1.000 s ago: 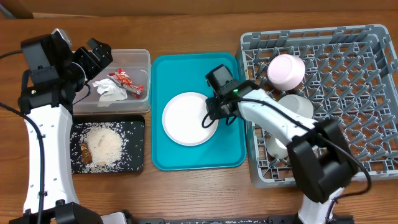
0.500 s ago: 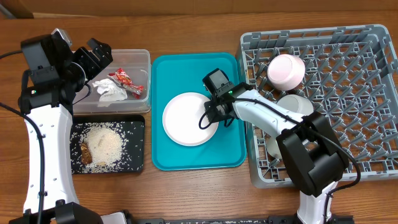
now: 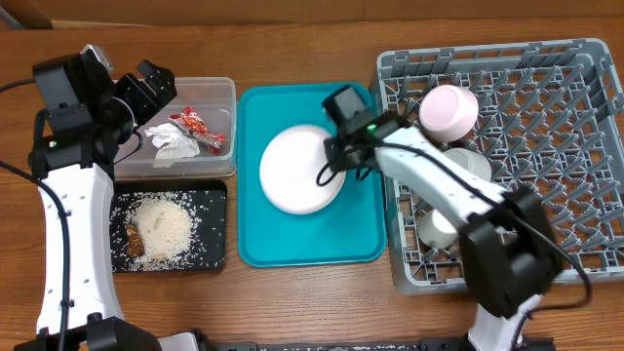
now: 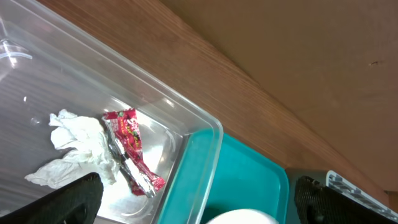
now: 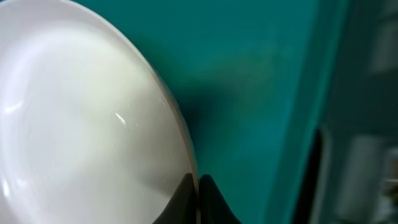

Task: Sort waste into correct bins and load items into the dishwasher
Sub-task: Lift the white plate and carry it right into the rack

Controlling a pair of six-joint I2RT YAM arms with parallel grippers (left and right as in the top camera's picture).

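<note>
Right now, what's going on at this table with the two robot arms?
The right gripper is clamped on the rim of a white plate over the teal tray, apparently to carry it to the grey rack, where cups already sit. The left gripper hangs open above the clear tub, which holds a napkin and a wrapper. Rice lies in the black tray.
</note>
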